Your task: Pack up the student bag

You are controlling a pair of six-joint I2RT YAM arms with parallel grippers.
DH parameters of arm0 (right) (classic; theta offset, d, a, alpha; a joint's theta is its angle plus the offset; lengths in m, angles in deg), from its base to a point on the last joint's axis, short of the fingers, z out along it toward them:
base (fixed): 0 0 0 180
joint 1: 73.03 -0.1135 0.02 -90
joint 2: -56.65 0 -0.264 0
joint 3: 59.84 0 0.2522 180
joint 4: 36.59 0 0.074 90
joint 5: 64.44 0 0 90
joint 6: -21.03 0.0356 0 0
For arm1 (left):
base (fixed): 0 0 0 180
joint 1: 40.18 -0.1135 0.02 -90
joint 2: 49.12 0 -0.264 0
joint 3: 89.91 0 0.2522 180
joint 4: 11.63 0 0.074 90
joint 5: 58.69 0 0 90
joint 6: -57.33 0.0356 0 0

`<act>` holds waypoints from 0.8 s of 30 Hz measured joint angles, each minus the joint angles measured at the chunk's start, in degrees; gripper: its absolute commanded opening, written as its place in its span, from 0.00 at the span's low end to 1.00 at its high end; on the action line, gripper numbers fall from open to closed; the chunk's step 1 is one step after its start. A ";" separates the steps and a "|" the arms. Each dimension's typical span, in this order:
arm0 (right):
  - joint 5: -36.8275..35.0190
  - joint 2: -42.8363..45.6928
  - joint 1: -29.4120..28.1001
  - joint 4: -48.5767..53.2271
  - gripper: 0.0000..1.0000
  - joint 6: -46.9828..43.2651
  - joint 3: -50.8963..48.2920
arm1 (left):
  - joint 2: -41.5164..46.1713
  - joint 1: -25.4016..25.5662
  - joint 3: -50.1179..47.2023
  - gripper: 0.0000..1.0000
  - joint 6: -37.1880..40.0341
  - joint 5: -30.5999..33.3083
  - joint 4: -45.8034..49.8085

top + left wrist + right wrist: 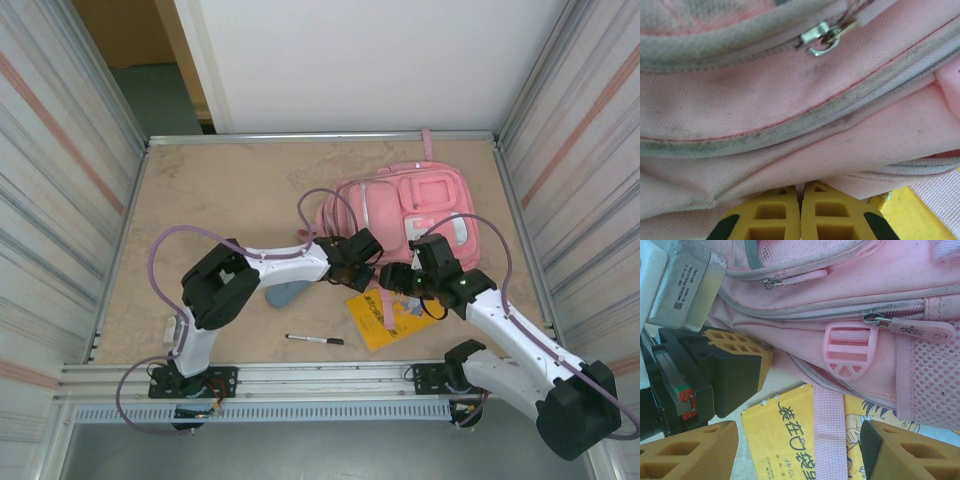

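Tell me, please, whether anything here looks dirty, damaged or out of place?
The student bag is grimy: dark smudges run along its grey zip seams. One pink strap lies across the yellow book, which sits partly under the bag's edge. No tears visible.

The left arm [280,262] reaches to the right with its elbow bent; the left gripper [801,212] has its fingers pressed together. The right arm [510,330] angles inward, and the right gripper [800,452] is spread wide, fingertips well apart.
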 measured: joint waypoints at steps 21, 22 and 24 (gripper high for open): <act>-1.16 -4.35 0.70 -1.05 0.74 22.58 -0.37 | 5.11 -0.20 0.09 0.00 2.51 -11.85 -4.17; -1.44 -3.61 1.09 -1.11 0.74 24.52 -0.85 | 5.31 -0.20 0.09 0.00 2.38 -12.33 -4.66; -1.77 -2.12 2.21 -1.20 0.73 28.22 -1.90 | 5.77 -0.15 -0.22 0.00 2.12 -13.27 -5.95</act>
